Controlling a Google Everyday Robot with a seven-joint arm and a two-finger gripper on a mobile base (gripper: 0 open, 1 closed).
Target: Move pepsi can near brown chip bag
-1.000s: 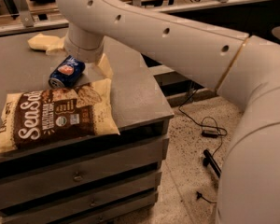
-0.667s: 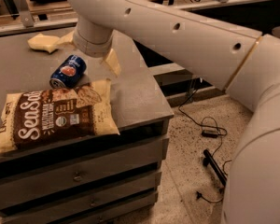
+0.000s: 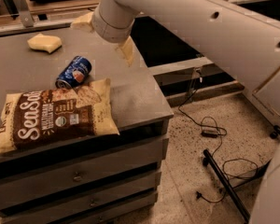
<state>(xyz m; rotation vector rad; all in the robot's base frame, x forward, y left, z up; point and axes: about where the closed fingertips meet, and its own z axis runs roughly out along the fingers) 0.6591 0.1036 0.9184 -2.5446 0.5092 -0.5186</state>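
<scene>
Since before, our gripper has risen beyond the brown chip bag, spread wide and empty; the blue pepsi can lies sideways against that bag.

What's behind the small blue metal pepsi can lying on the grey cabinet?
A pale yellow sponge-like lump lies behind-left, apart from the pepsi can. The gripper, open, hangs behind-right; its wrist hides the cabinet top there.
</scene>
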